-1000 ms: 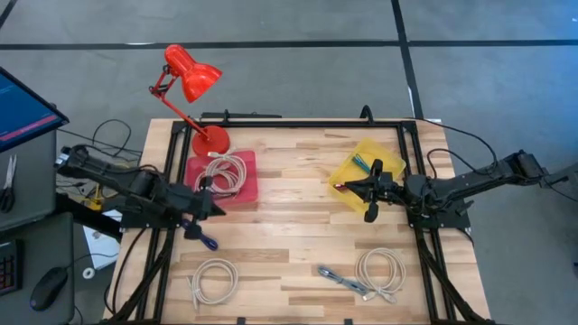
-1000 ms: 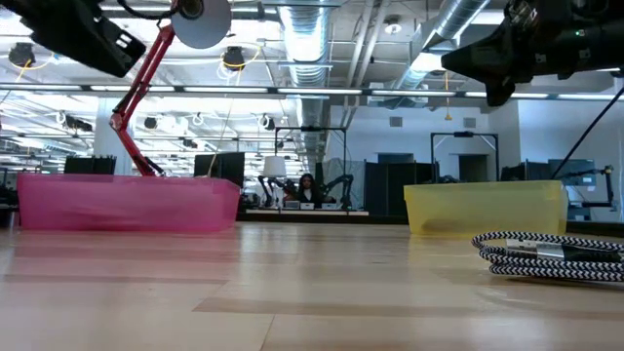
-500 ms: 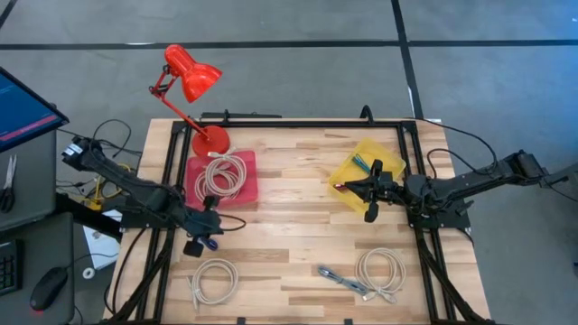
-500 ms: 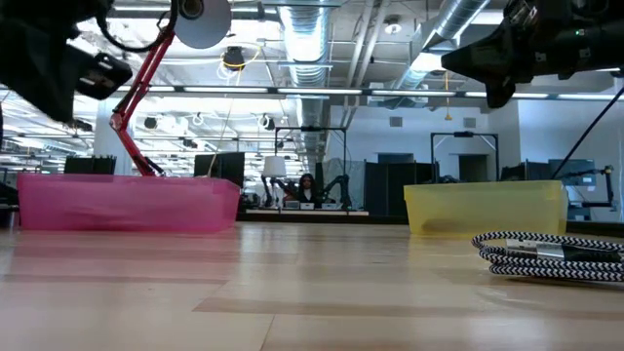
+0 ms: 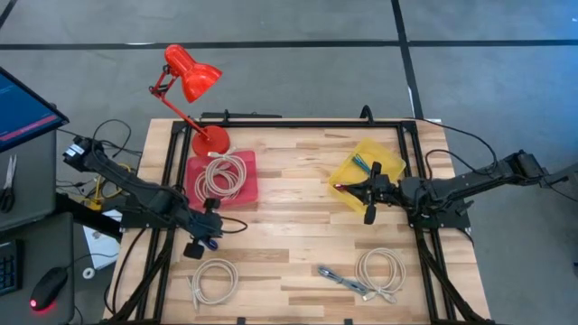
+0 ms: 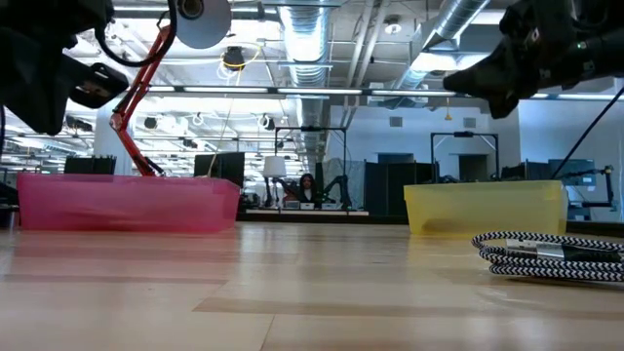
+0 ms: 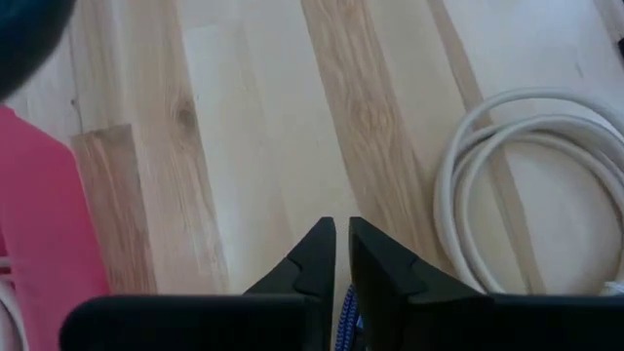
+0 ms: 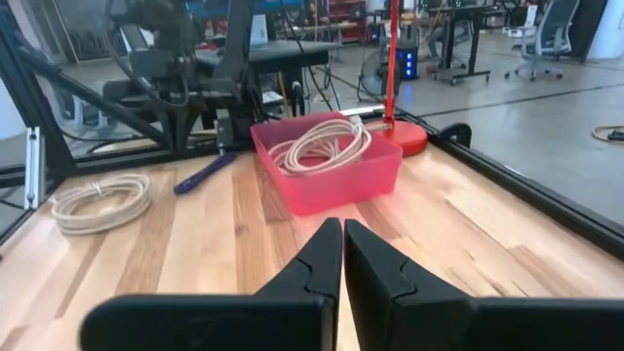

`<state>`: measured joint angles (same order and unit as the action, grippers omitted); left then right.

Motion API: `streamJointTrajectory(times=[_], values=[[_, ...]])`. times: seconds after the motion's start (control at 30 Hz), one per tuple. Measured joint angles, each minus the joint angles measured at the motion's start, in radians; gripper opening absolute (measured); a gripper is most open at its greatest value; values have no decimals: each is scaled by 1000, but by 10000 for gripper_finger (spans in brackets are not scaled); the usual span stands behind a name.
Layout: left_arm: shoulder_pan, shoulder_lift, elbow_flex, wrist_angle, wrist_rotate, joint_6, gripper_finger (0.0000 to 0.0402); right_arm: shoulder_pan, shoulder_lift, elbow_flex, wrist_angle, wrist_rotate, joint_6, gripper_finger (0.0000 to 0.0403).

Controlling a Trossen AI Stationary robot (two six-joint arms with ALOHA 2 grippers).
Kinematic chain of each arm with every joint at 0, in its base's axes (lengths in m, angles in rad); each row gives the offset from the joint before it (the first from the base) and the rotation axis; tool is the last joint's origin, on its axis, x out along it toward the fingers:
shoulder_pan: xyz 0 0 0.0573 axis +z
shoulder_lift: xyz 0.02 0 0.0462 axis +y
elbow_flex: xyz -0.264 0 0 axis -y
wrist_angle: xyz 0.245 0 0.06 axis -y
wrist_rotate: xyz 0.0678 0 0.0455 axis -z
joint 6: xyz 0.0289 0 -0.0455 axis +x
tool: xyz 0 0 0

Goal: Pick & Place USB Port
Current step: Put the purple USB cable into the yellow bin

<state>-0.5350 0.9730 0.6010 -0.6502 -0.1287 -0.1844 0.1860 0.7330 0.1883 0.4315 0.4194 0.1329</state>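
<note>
Crowding the wooden table (image 5: 289, 226) are a pink tray (image 5: 248, 185) with a white coil (image 5: 221, 173) inside, a yellow tray (image 5: 390, 158) holding a few small coloured pieces, and a red desk lamp (image 5: 191, 77) whose round base stands just behind the pink tray. Two more white cable loops lie near the front edge, one on the left (image 5: 214, 280) and one on the right (image 5: 381, 269), with a braided cable (image 5: 341, 278) just beside the right one.

The blue cable (image 8: 205, 174) lies on the bare wood just in front of the pink tray, between it and the left loop. It looks like a short straight stick with a woven skin, its long axis slanting from the tray's corner toward that loop. The left gripper (image 7: 341, 229) hangs right over it, nearly shut, and whether it is opening or closing cannot be told. The left arm partly covers the cable from above.

The right gripper (image 8: 342, 229) sits at the inner edge of the yellow tray, its two dark tips pressed together on nothing, aimed across the table at the pink tray.

Both trays are smooth translucent plastic, and the tabletop is pale planks with darker grain.
</note>
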Motion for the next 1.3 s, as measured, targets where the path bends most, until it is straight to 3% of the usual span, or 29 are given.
streamJointTrajectory(times=[0.23,0.57,1.3], values=[[0,58,0,-1,7,0,57,0,0,0,-5,0,0,8],[-15,189,0,4,131,22,75,0,0,0,-22,0,0,8],[-47,370,3,7,122,19,75,0,0,0,-56,0,0,8]])
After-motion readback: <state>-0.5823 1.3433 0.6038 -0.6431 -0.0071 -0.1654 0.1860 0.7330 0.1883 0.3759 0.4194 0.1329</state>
